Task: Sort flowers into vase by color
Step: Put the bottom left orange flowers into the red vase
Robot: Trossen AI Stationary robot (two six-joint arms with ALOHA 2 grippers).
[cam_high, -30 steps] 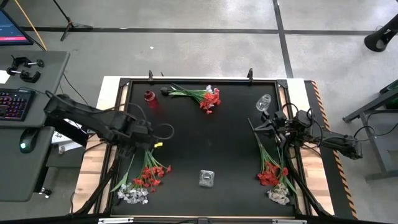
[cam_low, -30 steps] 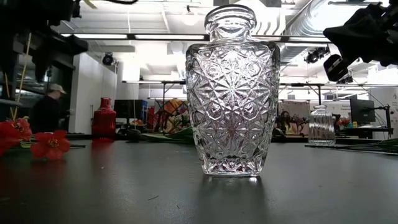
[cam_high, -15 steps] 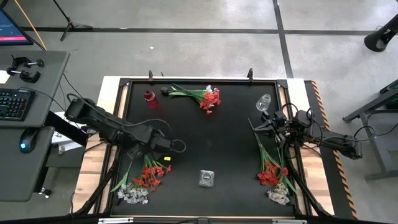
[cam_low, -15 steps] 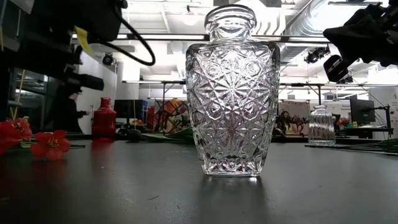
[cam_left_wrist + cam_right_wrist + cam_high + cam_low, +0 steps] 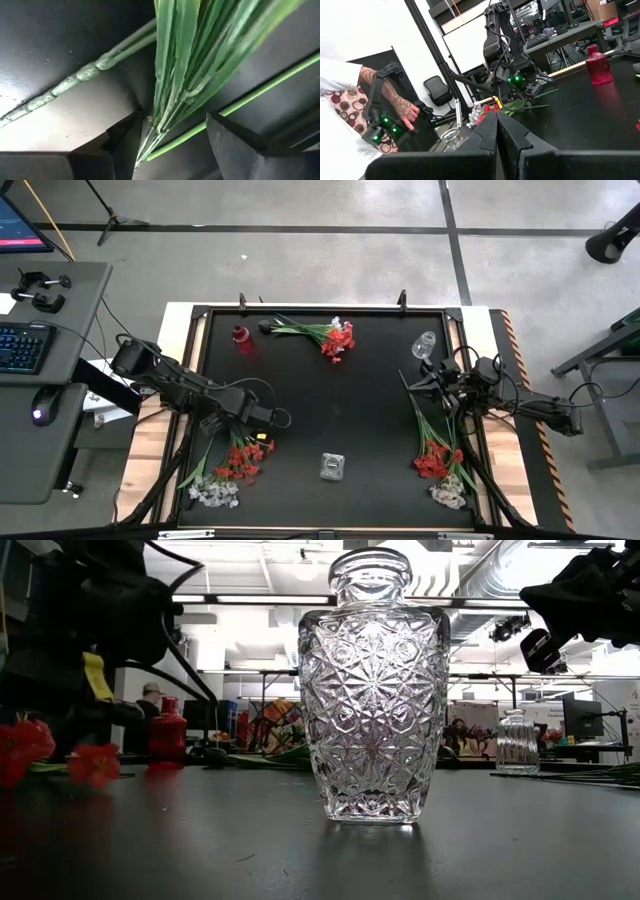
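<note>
Overhead arrangement of a black table (image 5: 330, 395) with flowers in three groups. The left gripper (image 5: 262, 420) is lowered over the near-left bunch of flowers (image 5: 232, 468), whose red and white blossoms lie toward the table's near-left corner and whose green stems (image 5: 185, 75) run up to the gripper. In the left wrist view the two dark fingers (image 5: 235, 145) stand spread, one on each side of the leafy stems, with gaps showing between pads and stems (no pinch is evident). The right gripper (image 5: 412, 381) hangs above the right side of the table, at the stem end of a second bunch (image 5: 438, 455); its jaws are pressed together, holding nothing. A third bunch (image 5: 325, 335) lies at the far middle. Three vessels stand on the table: a red vase (image 5: 241, 337) at far left, a small clear vase (image 5: 425, 343) at far right, and a cut-glass vase (image 5: 372, 690) at near centre, upright, close before the low camera. A person (image 5: 345, 100) shows beyond the table in the right wrist view.
</note>
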